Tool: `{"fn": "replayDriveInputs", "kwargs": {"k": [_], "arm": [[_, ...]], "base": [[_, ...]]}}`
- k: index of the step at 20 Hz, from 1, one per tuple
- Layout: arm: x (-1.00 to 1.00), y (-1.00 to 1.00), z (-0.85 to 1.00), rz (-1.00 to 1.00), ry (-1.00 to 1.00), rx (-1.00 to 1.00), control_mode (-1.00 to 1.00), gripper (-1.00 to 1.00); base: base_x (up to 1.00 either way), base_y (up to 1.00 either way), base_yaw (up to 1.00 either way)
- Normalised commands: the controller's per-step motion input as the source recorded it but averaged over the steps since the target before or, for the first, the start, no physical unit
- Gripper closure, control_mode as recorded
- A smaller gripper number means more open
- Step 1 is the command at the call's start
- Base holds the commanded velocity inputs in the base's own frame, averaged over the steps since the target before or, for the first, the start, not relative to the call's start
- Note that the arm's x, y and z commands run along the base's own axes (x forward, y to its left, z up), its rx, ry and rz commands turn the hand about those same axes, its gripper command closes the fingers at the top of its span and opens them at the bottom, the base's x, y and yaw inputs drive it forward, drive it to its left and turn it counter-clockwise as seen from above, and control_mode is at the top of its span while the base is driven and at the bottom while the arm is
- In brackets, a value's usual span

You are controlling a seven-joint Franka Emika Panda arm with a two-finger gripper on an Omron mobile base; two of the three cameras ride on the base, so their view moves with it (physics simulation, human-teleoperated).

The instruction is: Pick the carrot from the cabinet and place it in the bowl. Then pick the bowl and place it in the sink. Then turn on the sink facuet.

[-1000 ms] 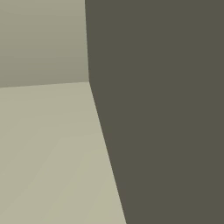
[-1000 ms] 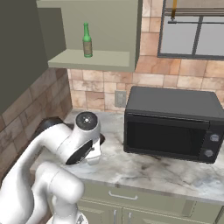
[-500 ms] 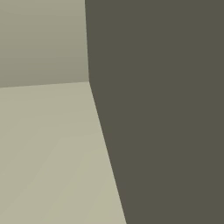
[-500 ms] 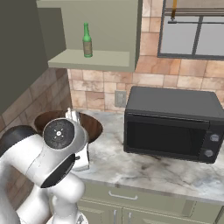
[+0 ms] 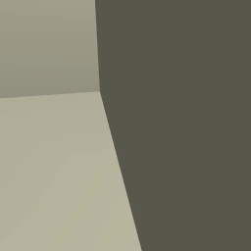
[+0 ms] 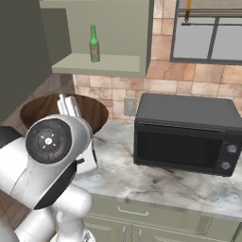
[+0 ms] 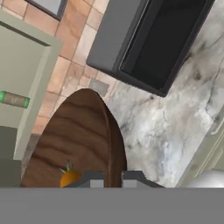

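Note:
The dark brown wooden bowl point(image 7: 74, 135) is seen at an angle in the hand view. My gripper point(image 7: 113, 177) is shut on its near rim, one finger tip on each side. The orange carrot point(image 7: 70, 178), green stem up, lies inside the bowl beside the left finger. In the right base view the bowl point(image 6: 45, 106) hangs above the left end of the counter, behind my arm's big wrist joint. The gripper point(image 6: 69, 106) stands at its rim. The sink and the sink facuet are out of view.
A black microwave point(image 6: 184, 134) stands on the marble counter point(image 6: 156, 182) to the right of the bowl. Above the bowl, a green bottle point(image 6: 94, 43) stands on an open cabinet shelf point(image 6: 94, 64). A dark cabinet panel point(image 5: 181, 122) stands close in the left base view.
The arm has swung its wrist toward the camera. The bowl has come up off the counter, held by its rim. The microwave and shelf have stayed put.

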Motion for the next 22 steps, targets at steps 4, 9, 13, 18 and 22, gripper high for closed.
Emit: {"fn": "replayDriveInputs", "kwargs": {"k": [4,9,13,18,22], "arm": [[-0.18,0.00,0.49,0.06,-0.03,-0.09,-1.00,1.00],[-0.20,0.00,0.03,0.00,-0.02,-0.07,-1.00,1.00],[-0.11,0.00,-0.01,0.00,-0.02,0.00,-1.00,1.00],[-0.12,0.00,0.00,0.00,-0.03,0.00,-1.00,1.00],[0.00,0.00,0.00,0.00,0.01,0.00,-1.00,1.00]], "base": [[0.00,0.00,0.00],[0.00,0.00,0.00],[0.00,0.00,0.00],[0.00,0.00,0.00],[0.00,0.00,0.00]]}}
